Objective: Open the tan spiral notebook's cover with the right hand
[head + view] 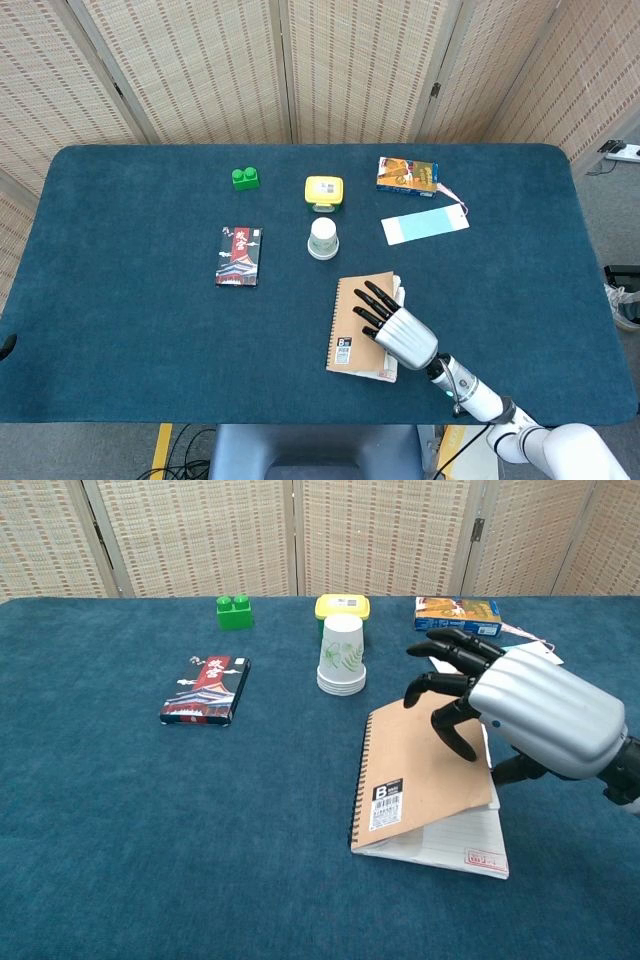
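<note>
The tan spiral notebook (350, 322) (410, 780) lies at the front middle of the blue table, spiral on its left. Its cover is raised at the right edge and tilted up, so white lined pages (460, 840) show beneath. My right hand (396, 336) (530, 716) is at that raised edge. Black fingers (450, 685) curl over the top of the cover and the thumb sits under it, holding the cover. Only a fingertip of the left hand shows, at the left edge of the head view.
A paper cup (322, 238) (341, 655) stands just behind the notebook, with a yellow container (323, 190) behind it. A green block (244, 178), a dark card box (238, 256), a colourful box (406, 175) and a light blue slip (424, 226) lie farther off.
</note>
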You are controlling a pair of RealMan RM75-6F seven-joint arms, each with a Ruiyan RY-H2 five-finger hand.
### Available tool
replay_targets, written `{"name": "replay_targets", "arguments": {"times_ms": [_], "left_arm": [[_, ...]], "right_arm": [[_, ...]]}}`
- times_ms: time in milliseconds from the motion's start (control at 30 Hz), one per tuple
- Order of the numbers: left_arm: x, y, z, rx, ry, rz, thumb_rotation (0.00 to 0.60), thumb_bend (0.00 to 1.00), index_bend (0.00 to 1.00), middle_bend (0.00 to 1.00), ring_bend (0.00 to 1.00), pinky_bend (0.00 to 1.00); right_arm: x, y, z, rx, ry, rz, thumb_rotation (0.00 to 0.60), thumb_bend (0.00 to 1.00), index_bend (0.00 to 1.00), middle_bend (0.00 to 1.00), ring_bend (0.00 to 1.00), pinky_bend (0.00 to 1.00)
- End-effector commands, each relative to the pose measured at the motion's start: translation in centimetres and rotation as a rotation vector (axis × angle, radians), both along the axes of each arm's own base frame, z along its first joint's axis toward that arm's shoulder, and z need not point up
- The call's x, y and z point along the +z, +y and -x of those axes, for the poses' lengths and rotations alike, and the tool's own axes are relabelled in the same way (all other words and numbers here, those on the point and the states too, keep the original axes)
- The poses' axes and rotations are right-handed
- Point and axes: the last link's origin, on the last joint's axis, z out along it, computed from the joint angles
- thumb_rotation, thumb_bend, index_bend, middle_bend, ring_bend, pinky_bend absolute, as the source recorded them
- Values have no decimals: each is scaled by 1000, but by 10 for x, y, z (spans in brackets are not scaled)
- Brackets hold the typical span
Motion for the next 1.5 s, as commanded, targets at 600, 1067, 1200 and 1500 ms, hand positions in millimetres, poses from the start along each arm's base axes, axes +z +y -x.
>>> {"name": "replay_targets", "arguments": {"times_ms": [600, 1067, 1200, 1500], "left_arm": [[7, -1, 1, 0, -18, -23, 600, 275, 85, 85, 78, 170], [15, -2, 6, 14, -37, -49, 600, 275, 86, 84, 78, 170], [17, -3, 6, 16, -40, -52, 600, 275, 86, 84, 78, 170], [17, -7, -3, -16, -15, -60, 600, 275, 97, 84, 78, 170]], "right_arm": [[-17, -46, -77, 90, -19, 24, 600, 233, 200, 208, 82, 0], [-59, -78, -112, -37, -47, -102, 600, 188, 0, 63, 0, 0], [-59, -79, -110, -45, -62, -109, 600, 184, 0, 48, 0, 0], [17, -65, -61, -117, -96, 58, 600, 149, 0, 0, 0, 0]]}}
